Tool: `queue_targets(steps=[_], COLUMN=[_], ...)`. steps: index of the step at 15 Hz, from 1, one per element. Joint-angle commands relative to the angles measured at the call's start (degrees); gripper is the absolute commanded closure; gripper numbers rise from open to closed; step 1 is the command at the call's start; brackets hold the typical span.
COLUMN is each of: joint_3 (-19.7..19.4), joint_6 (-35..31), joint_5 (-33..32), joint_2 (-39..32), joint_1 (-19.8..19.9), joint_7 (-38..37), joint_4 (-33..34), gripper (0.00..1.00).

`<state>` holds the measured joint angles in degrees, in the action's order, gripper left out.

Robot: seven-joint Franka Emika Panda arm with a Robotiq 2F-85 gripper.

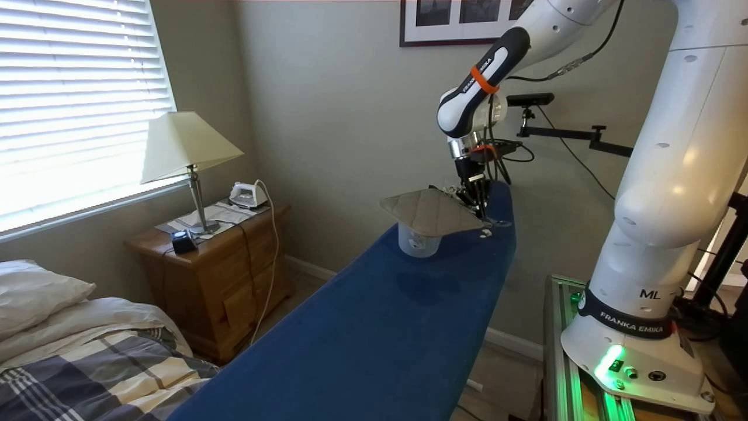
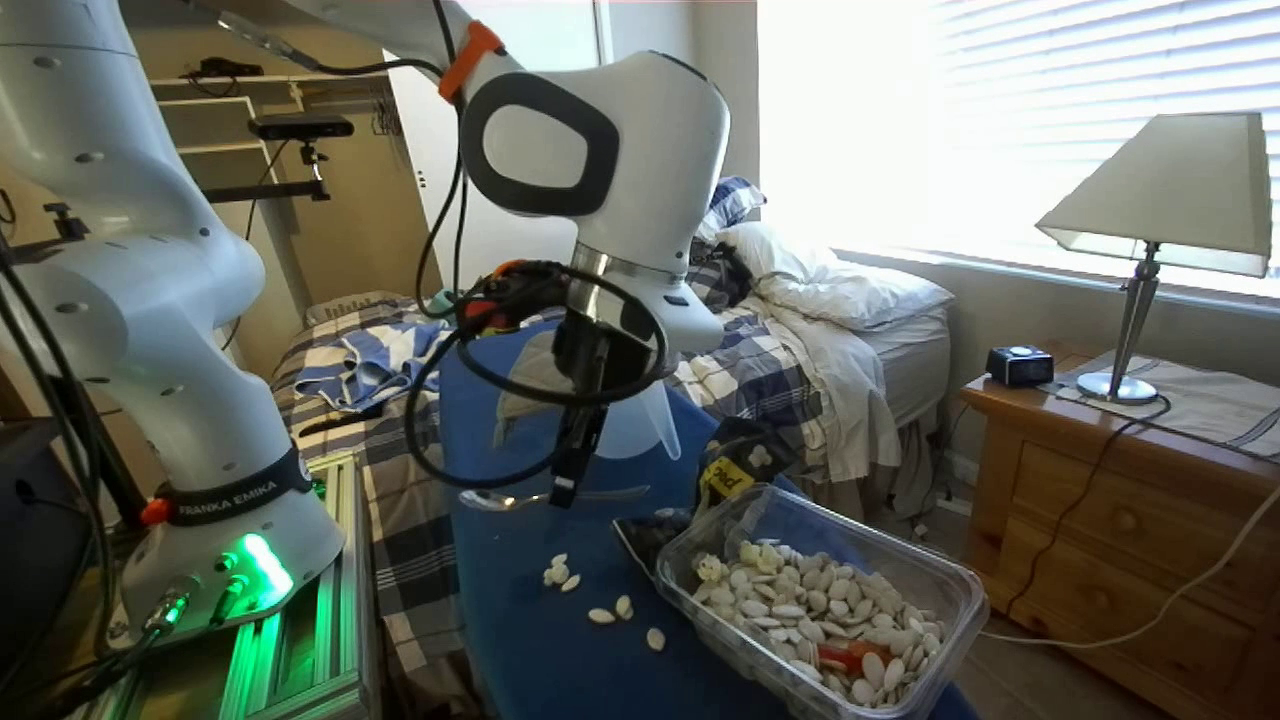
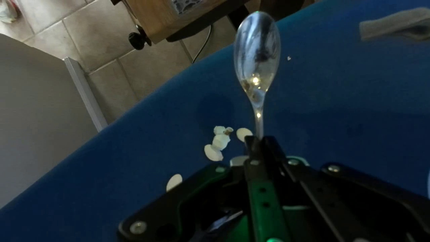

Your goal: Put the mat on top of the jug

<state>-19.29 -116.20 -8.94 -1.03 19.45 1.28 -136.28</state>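
Metal spoon [image 3: 257,50] is what my gripper [image 3: 258,139] is pinching, per wrist view: tips pressed tight on the thin handle, bowl pointing out over the blue board [image 3: 339,101], w/ pale seeds [image 3: 213,153] lying on it. In an exterior view the mat [image 1: 431,211] sits atop the jug [image 1: 418,244], a bit tilted & off-centre, w/ more overhang on the gripper side; can't tell if its corner touches the fingers. So IMO the task's placement looks done, & the step in hand is prob. just getting the spoon away w/o upsetting it. In an exterior view the gripper [image 2: 565,490] stands in front of the jug [image 2: 630,425] & mat [image 2: 535,362], hiding where they meet; a black cable loop [image 2: 560,400] hangs round it, & a clear tub [image 2: 890,552] of seeds sits nearer that camera. To do it well: hold the squeeze, b/c a thin handle could swivel; back off fr. the mat's overhang before any lift, in case handle or fingers sit under it, then up, slow, never across the jug. Watch cable slack too: the mat's prob. light, so one snag might drag it off. If I set the spoon down: flat on the board, contact before letting go. Any centring nudge comes after that.
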Motion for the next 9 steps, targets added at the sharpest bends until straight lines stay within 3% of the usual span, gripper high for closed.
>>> queue_targets(steps=[1, 9], joint_3=[-0.3, 3.6], joint_6=[1.8, 6.7], joint_5=[-3.2, -6.7], joint_2=[3.1, 13.9], joint_1=[0.0, -2.1], joint_7=[-2.1, -4.6], joint_4=[-0.4, -0.1], gripper=[0.98, 0.98])
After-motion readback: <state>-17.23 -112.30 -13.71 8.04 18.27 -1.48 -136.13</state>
